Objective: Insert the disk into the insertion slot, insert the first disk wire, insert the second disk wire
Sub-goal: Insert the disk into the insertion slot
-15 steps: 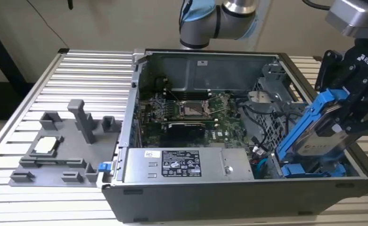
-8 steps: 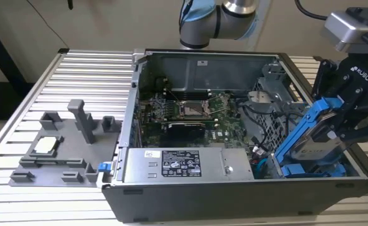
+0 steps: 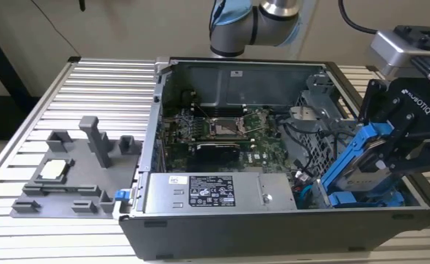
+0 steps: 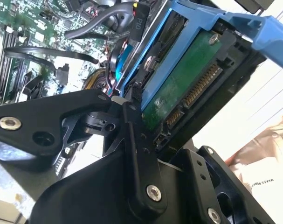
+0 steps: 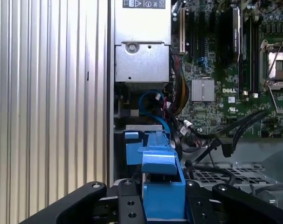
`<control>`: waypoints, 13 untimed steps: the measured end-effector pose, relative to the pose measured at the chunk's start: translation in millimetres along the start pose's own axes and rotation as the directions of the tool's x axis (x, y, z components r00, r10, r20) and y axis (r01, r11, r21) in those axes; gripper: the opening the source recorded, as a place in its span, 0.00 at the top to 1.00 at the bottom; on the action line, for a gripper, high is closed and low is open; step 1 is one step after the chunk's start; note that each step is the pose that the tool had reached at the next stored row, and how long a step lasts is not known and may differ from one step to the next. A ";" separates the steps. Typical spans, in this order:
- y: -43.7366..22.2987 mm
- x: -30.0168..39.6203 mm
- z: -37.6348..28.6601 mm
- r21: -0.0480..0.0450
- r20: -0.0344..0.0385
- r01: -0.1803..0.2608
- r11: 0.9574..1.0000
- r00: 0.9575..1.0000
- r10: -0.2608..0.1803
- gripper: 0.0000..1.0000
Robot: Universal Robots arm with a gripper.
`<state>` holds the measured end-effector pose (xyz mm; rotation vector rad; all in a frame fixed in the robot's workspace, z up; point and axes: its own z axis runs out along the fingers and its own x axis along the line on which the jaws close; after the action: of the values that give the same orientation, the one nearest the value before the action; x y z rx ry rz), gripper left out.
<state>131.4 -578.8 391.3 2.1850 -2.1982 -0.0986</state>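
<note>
Bright blue plastic frames the disk in the exterior view. It stands tilted in the near corner of the open computer case, on the exterior view's right. Its lower end is down by the insertion slot, its upper end well above the case wall. The black gripper pinches it from both sides and carries white lettering on its body. Just beside the slot lies the silver power-supply box with a white printed label. Beyond it is the green motherboard. The case rests on a ribbed aluminium table, near a grey moulded fixture.

In the second wrist view, the disk's underside is a green circuit board with a row of gold connector contacts. One matt black finger, studded with screws, presses against its edge.

In the first wrist view, the carrier's blue end sits clamped between the fingers, with black cables looping nearby.
</note>
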 end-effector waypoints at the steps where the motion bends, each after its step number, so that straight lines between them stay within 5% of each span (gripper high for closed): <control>1: -0.1 0.0 1.9 0.000 0.000 0.000 1.000 1.000 0.000 0.67; 10: -1.5 0.3 18.0 0.000 0.000 0.000 1.000 1.000 0.000 0.67; 13: -1.5 0.3 18.1 0.000 0.000 0.000 1.000 1.000 0.000 0.67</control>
<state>131.6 -578.8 373.2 2.1847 -2.1978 -0.0988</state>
